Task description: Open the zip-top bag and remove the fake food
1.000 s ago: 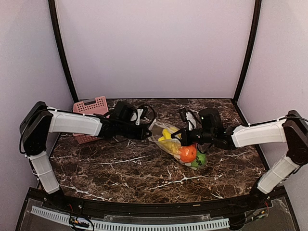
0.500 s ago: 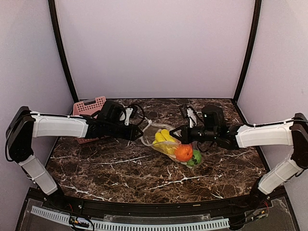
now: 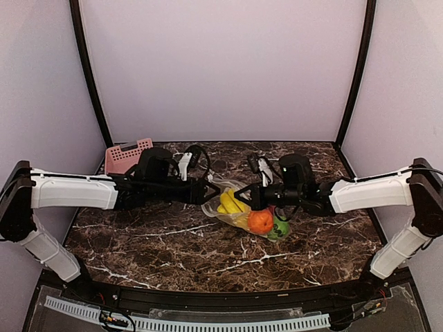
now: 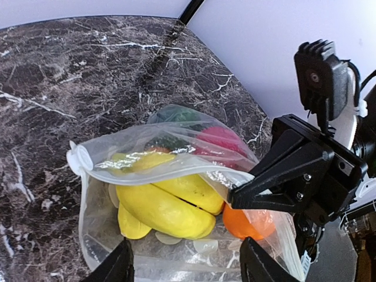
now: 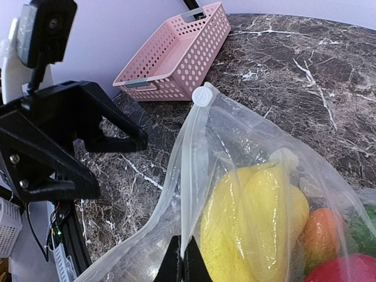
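Note:
The zip-top bag [image 3: 239, 216] lies mid-table with its mouth gaping toward the left arm. Through the clear plastic [image 4: 147, 141] I see the fake food: yellow bananas [image 4: 167, 205], an orange ball [image 4: 252, 224], a pink-red ball [image 4: 220, 138] and a green leafy piece [image 4: 176, 117]. My right gripper [image 5: 183, 261] is shut on the bag's zip edge [image 5: 197, 147], holding that lip up. My left gripper [image 4: 185, 267] stands open just in front of the mouth, its fingers either side of the bag's lower lip, pinching nothing. In the top view the left gripper [image 3: 208, 191] and right gripper [image 3: 243, 196] face each other across the opening.
A pink perforated basket [image 3: 124, 155] sits at the back left, behind the left arm; the right wrist view shows this basket [image 5: 176, 56] with nothing inside. A green ball [image 3: 280, 229] shows at the bag's closed end. Dark marble table [image 3: 173, 249] stretches toward the near edge.
My left gripper has opened and let go of the bag's lip. Both arms and the bag have shifted a little to the left, and the bag's mouth now gapes wider.

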You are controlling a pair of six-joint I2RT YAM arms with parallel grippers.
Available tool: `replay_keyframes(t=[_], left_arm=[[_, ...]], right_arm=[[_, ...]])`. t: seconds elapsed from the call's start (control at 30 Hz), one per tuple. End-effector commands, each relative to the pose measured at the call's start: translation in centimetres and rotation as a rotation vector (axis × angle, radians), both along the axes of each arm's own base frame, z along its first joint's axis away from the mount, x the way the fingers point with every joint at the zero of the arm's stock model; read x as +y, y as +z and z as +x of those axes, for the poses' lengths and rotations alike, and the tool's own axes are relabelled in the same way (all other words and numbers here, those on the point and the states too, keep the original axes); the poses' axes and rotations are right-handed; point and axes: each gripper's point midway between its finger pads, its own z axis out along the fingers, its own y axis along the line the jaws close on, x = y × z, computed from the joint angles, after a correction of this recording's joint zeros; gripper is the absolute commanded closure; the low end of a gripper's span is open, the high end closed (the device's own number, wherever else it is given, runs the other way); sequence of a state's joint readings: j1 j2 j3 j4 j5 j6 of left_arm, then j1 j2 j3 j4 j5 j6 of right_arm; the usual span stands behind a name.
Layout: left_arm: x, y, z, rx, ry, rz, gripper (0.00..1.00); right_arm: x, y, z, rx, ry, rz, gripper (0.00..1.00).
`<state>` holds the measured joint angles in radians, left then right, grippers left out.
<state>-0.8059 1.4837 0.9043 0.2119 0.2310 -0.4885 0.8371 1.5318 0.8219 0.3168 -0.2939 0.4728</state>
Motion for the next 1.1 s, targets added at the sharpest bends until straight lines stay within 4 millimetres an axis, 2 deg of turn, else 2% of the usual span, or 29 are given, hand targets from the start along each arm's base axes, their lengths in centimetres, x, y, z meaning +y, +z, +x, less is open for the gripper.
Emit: replay_keyframes(t=[0.0,0.17,0.3,0.53,0.67,0.8,0.97,1.07], left_arm=[[-1.9,-1.9,-0.4,0.086,-0.018,-0.057,0.39],[-3.7,-3.3,0.6,0.152,0.003,-0.100,0.36],[-4.2,-4.3,1.6,0.184,0.040,-0.120,0.39],[-5.5,-4.7,2.7,0.227,0.060,-0.180,0.42],[-6.0,-5.9,3.1,0.292,0.076,-0.210,0.46],[-5.9,-6.0,3.5,0.291,0.081,-0.230,0.55],[-5.8,-5.0,3.1,0.256,0.054,-0.242,0.72],[-5.7,-4.5,2.7,0.237,0.035,-0.247,0.78]], right_arm=[[0.6,3.2,0.9,-0.068,-0.028,0.074,1.00],[0.8,3.2,0.8,-0.064,-0.020,0.075,1.00],[0.7,3.1,0.8,-0.065,-0.023,0.070,1.00],[0.5,2.5,0.8,-0.061,-0.028,0.058,1.00],[0.4,2.2,0.7,-0.059,-0.029,0.054,1.00],[0.3,2.3,0.8,-0.068,-0.035,0.053,1.00],[0.0,2.2,1.1,-0.070,-0.056,0.046,1.00],[-0.3,2.3,1.4,-0.070,-0.074,0.051,1.00]])
